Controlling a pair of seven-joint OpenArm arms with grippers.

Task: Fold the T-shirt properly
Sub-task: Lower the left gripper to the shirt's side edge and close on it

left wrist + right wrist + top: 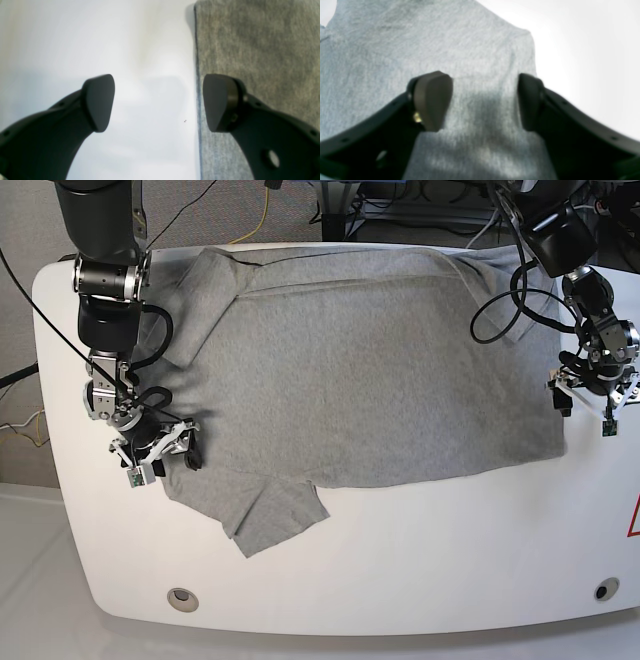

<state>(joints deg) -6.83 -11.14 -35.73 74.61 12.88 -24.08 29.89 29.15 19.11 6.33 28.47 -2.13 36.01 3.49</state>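
Base view shows the white table (400,570) bare along its near edge, with two small round fittings near the front corners. Just beyond, the T-shirt (360,370) lies spread flat across the middle of the table, one short sleeve pointing toward the near edge and the other lying at the far left corner. The right tool (160,452) sits low at the shirt's left side in this view; its wrist camera shows both fingers (432,100) apart with grey fabric lying between them, not pinched. The left tool (592,390) hangs at the shirt's opposite edge; its wrist view shows the jaws wide apart and straddling the straight cloth edge (197,75), one finger over the bare table, the other over the fabric, gripping nothing. Cables trail behind the table's far edge.
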